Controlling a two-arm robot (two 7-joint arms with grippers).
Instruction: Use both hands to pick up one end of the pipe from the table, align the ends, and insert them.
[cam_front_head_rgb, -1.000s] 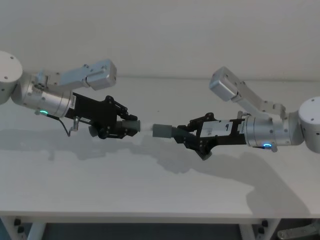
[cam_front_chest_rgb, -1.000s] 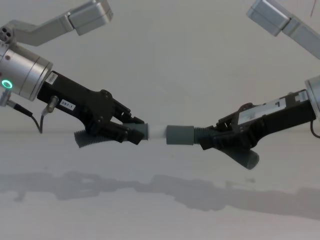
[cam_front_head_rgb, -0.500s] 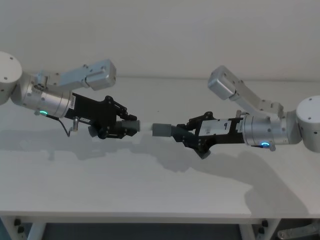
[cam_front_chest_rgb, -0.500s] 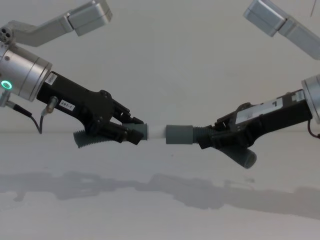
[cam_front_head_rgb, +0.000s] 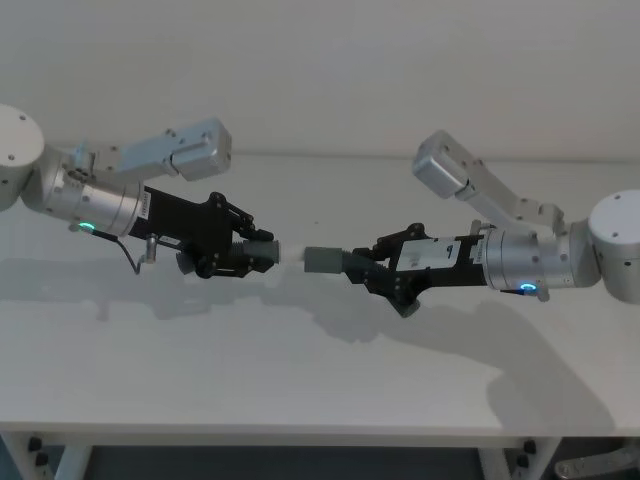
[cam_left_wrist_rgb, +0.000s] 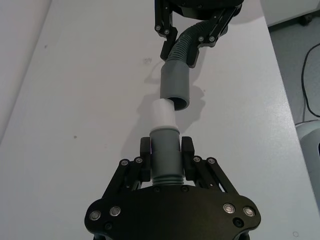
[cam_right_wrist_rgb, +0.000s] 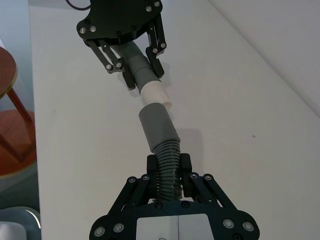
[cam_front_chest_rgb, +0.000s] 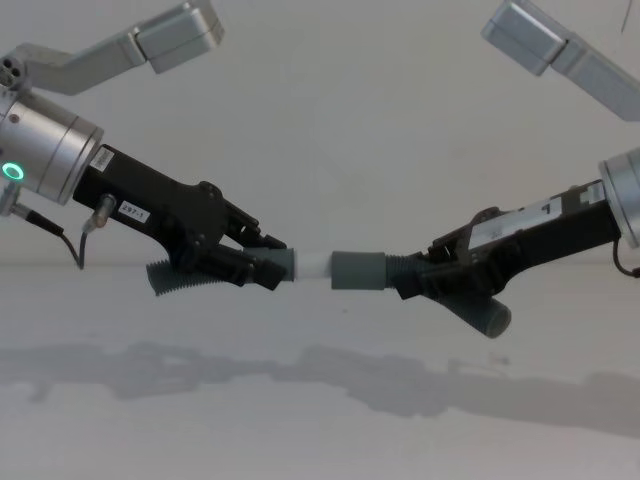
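Right end effector slightly nearer

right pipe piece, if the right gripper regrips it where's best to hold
On the ribbed section just behind the wide cuff, roughly where the right gripper clamps the right pipe piece now, fingers coming from its rear. That leaves the cuff's open mouth free for the white tip.

Left claw: raised, pointing inward toward right claw, fingers clamped.
Right claw: raised, pointing inward, fingers clamped.
Arms: both extended from sides, claws facing, near apart.
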